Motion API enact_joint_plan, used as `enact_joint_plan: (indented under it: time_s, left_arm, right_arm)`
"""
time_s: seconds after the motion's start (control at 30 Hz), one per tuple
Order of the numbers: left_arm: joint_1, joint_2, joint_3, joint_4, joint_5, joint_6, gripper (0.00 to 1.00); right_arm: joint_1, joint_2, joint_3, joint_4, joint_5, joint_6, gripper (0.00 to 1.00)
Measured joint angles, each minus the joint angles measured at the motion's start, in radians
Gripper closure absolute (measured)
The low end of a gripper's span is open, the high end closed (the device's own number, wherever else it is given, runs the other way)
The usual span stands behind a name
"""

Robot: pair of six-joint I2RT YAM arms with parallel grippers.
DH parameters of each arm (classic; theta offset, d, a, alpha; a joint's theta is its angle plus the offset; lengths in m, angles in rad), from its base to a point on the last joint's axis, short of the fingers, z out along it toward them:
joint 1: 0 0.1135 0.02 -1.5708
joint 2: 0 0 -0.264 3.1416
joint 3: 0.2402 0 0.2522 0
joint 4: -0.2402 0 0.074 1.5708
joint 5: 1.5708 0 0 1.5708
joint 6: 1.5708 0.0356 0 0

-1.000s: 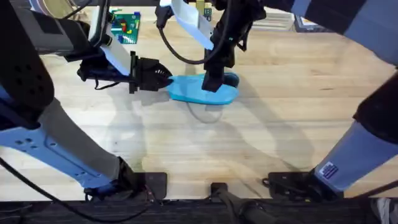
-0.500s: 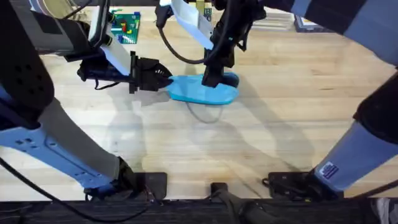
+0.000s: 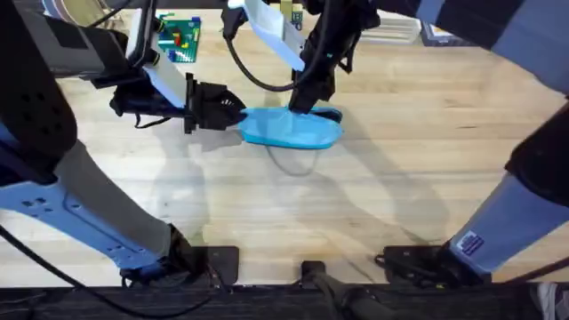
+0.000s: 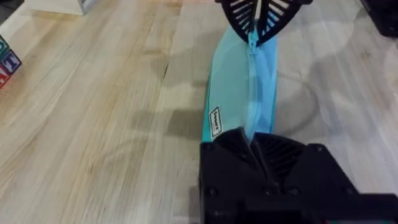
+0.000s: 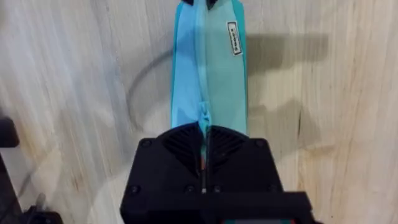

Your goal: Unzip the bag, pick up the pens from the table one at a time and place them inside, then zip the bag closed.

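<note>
The light blue bag (image 3: 293,132) is held up off the table (image 3: 400,178) by my grippers, near the middle. My left gripper (image 3: 238,114) is shut on the bag's left end, seen close in the left wrist view (image 4: 254,144). My right gripper (image 3: 302,101) stands over the bag's right part, shut on the zipper pull (image 5: 204,118). The zipper (image 4: 252,81) runs closed along the bag (image 4: 239,93) between the two grippers. In the right wrist view the bag (image 5: 211,68) stretches away from my shut fingers. The pens are out of view.
A green board with coloured blocks (image 3: 180,36) sits at the back left, and letter blocks (image 4: 6,61) lie off to the side. A black cable (image 3: 253,78) hangs above the bag. Bare wood lies in front of the bag.
My right gripper has closed. The bag and the left gripper have stayed put.
</note>
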Motion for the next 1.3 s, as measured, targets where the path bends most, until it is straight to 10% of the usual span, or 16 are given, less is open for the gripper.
enact_joint_plan:
  time_s: [0.9,1.3]
  left_arm:
    - [-0.002,0.0,0.0,-0.001,0.011,0.0,0.959]
    - [-0.002,0.0,0.0,0.0,0.007,0.0,0.958]
  right_arm:
    - [0.012,0.001,0.135,-0.163,0.094,0.141,0.969]
    - [0.007,0.043,0.144,-0.176,0.118,0.447,0.969]
